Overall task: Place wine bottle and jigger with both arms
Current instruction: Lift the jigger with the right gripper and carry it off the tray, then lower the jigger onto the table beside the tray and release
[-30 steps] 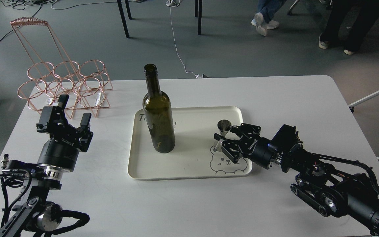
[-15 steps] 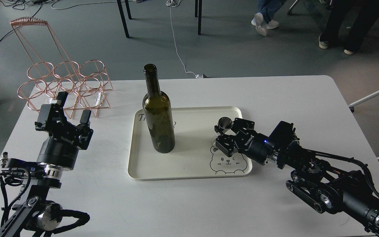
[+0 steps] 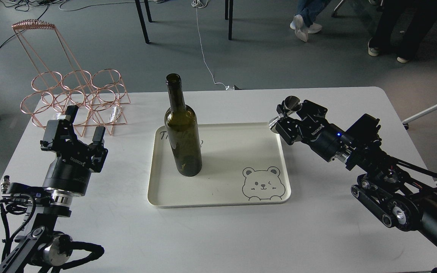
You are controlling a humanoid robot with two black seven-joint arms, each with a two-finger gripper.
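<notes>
The dark olive-green wine bottle [image 3: 182, 131] stands upright on the left part of the cream tray [image 3: 218, 189]. My right gripper [image 3: 286, 115] is shut on the small silver jigger [image 3: 290, 104] and holds it in the air above the tray's far right corner. My left gripper [image 3: 84, 123] is open and empty over the table, well left of the bottle and just in front of the copper rack.
A copper wire bottle rack [image 3: 72, 96] stands at the table's far left corner. The tray has a bear drawing [image 3: 262, 184] at its near right. Chair legs, a cable and people's feet are on the floor beyond the table.
My right gripper closed on the jigger, lifted it off the tray and carried it up and to the far right. The left arm barely moved.
</notes>
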